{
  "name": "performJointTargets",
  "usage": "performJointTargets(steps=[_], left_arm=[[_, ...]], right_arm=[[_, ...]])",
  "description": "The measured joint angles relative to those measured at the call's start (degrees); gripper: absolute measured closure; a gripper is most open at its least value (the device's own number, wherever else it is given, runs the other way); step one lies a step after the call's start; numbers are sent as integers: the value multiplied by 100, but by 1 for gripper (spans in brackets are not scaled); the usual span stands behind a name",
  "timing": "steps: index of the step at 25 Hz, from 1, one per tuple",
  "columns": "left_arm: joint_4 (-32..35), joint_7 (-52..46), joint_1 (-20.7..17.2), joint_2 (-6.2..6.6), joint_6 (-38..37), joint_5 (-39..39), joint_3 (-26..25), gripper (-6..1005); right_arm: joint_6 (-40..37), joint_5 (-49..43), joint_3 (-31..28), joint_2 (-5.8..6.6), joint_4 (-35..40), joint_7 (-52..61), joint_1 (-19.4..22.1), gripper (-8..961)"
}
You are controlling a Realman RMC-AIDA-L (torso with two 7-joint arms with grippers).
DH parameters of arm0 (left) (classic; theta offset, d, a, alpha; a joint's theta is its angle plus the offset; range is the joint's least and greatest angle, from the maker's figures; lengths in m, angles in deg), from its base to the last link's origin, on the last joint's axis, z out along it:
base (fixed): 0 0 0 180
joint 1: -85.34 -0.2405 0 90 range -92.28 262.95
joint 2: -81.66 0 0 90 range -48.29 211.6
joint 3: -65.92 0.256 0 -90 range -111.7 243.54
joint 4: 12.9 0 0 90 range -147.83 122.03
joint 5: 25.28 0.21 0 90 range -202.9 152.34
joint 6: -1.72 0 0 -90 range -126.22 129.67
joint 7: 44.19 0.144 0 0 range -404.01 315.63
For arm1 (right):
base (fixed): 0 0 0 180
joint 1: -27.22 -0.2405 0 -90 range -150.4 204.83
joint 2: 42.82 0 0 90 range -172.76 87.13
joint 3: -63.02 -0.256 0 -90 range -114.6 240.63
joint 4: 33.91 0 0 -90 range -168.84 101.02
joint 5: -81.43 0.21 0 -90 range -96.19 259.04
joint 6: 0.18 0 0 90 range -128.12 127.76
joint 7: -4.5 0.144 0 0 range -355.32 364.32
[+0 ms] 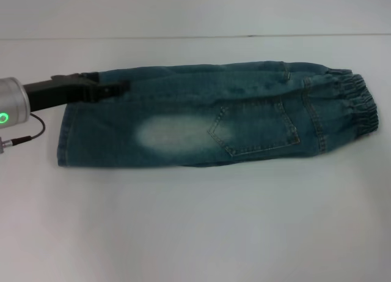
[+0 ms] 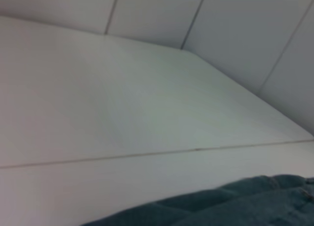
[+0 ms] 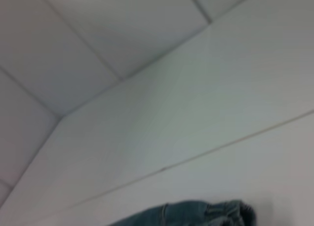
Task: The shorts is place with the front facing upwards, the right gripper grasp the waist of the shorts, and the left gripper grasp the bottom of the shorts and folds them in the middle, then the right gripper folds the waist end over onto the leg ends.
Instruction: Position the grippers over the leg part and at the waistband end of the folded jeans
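I've got the shorts (image 1: pixel 208 114) laid out long across the white table (image 1: pixel 195 221), already folded in half lengthwise, so the long axis runs straight left to right in my head view. The waist (image 1: pixel 354 107), that puckered elastic band, points to my right; the leg ends (image 1: pixel 68 135), flat and stitched, point to my left. A back pocket (image 1: pixel 256 129) faces up near the waist half, with a pale faded patch (image 1: pixel 177 134) just left of it.

My left gripper (image 1: pixel 113 89) comes in from the left edge, silver wrist with the green light lit, black claw stretched out level over the far corner of the leg ends. Its tip is over the denim near the upper fold, but I cannot tell whether the fingers pinch cloth, just rest on it or hover above it.

From the left wrist I only see a dark fold of denim (image 2: pixel 235 204) low against the table, with the wall panels beyond. From the right wrist, a bit of the ruffled waist (image 3: pixel 206 213) pokes in at the edge, same white top and wall behind. The right gripper itself shows in none of my views.
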Motion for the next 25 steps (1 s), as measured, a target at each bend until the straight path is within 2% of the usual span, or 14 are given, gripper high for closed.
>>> performJointTargets(steps=[3,5,6,8,11,15,18,21,25], left_arm=[[-28,-48,2,-4,31,-26,205,187],[-53,-48,21,-9,26,-27,325,146],[-72,-48,33,-6,12,-19,452,119],[-81,-3,49,26,16,9,941,93],[-60,54,55,34,118,41,1229,97],[-54,384,72,-36,387,0,1398,103],[-134,571,74,-71,697,-77,1519,107],[-330,860,37,-89,1212,-417,1734,205],[-747,1735,-88,-102,1961,-1503,2280,322]], right_arm=[[-378,-302,262,359,-63,505,-123,114],[-463,-508,389,479,-69,779,-274,115],[-471,-619,423,500,-49,874,-355,116],[-480,-877,453,510,-1,1027,-529,117],[-471,-1334,472,497,5,1211,-824,118],[-372,-1714,479,403,10,1313,-1053,118],[-271,-1798,480,382,27,1386,-1079,117],[-245,-1805,482,395,73,1470,-1053,117],[-225,-1860,522,416,171,1633,-1028,117]])
